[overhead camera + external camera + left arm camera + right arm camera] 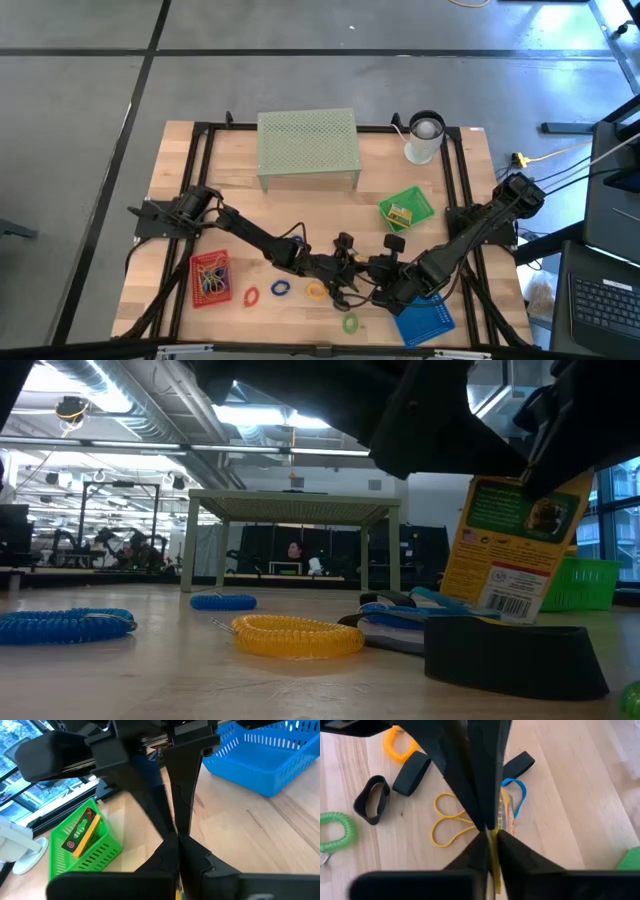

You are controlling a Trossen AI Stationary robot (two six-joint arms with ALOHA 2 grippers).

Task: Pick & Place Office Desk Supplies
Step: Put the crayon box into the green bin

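Note:
A flat yellow crayon-like box point(510, 550) with a green top label hangs tilted above the table's near middle. Both grippers meet at it: my left gripper point(177, 845) and my right gripper point(490, 840) are each shut on it, fingertips facing each other. Below it lie a yellow rubber band point(447, 822), black bands point(371, 799), a blue band point(517, 790) and an orange coil ring point(298, 635). A second yellow box point(82, 832) lies in the green tray point(405, 210). My left gripper pinches the box's thin edge point(178, 893) between its two fingers, coming nearly level from the table's left. Only a sliver of yellow shows between the fingers. The box hangs below them, tilted. My right gripper pinches the flat box point(493, 862) edge-on between its two fingers, slanting down from the table's right. The box's printed face point(506, 812) shows past the fingertips, above the table's loose bands.
Red tray point(210, 278) with rings at the near left, blue tray point(425, 320) at the near right, pale green mesh riser point(308, 145) and a white cup point(424, 138) at the far edge. Red point(251, 296), blue point(281, 289) and green point(350, 323) coil rings lie along the near edge.

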